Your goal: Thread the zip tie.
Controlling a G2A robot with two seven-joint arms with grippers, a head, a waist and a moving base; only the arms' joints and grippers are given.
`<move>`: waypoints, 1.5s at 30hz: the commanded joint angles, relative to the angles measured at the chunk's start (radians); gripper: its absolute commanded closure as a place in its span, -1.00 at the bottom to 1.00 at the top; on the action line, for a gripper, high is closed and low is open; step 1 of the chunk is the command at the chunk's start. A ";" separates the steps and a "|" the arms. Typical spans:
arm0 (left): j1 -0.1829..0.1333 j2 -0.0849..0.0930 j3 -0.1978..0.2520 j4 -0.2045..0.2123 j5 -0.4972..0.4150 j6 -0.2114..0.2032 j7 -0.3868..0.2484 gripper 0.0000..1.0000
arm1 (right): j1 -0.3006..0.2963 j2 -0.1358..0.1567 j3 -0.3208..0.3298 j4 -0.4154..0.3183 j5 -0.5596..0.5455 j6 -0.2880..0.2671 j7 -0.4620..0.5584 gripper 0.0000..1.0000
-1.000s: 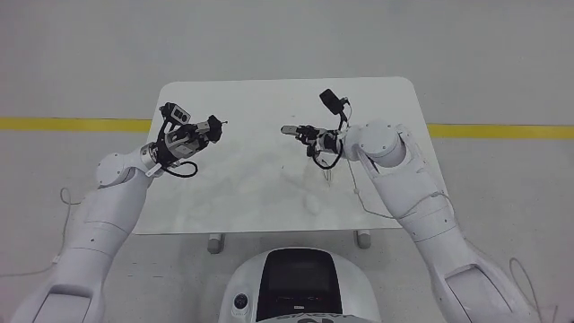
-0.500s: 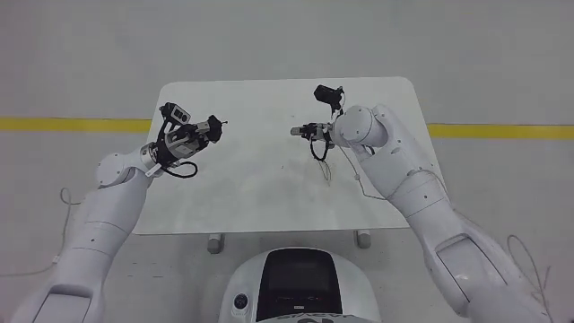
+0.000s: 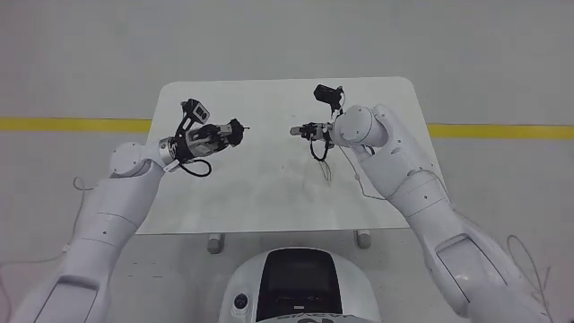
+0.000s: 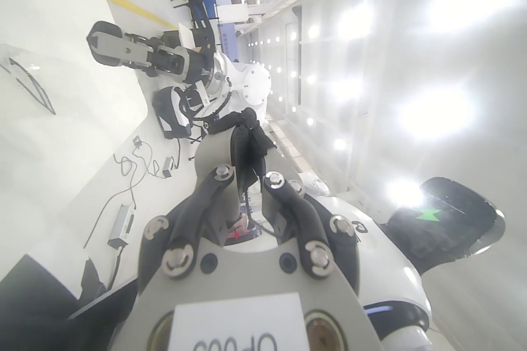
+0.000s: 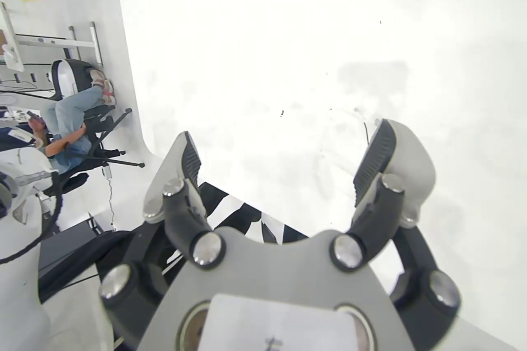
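Note:
My left gripper hangs above the left middle of the white table, shut on a small black piece whose thin tip points toward the other arm. Whether that piece is the zip tie I cannot tell. My right gripper faces it across a short gap; in the left wrist view it appears farther off. Its fingers stand open with nothing between them. A thin black strip bent into a loop lies on the table below the right arm.
The table's far edge and rounded corners border a pale floor with a yellow line. A white cable hangs from the right arm. The tabletop below the right gripper is bare apart from small specks.
The right arm came down and turned its wrist a second ago and has kept still since. The left arm has just moved right toward the right gripper, narrowing the gap.

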 commanded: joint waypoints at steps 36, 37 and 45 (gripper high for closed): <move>-0.022 -0.013 0.050 -0.007 0.073 0.007 0.102 1.00 | 0.081 -0.014 -0.134 0.088 -0.189 -0.010 0.208 -1.00; -0.022 -0.013 0.050 -0.007 0.073 0.007 0.102 1.00 | 0.081 -0.014 -0.134 0.088 -0.189 -0.010 0.208 -1.00; -0.022 -0.013 0.050 -0.007 0.073 0.007 0.102 1.00 | 0.116 -0.031 -0.189 0.124 -0.182 -0.079 0.312 -1.00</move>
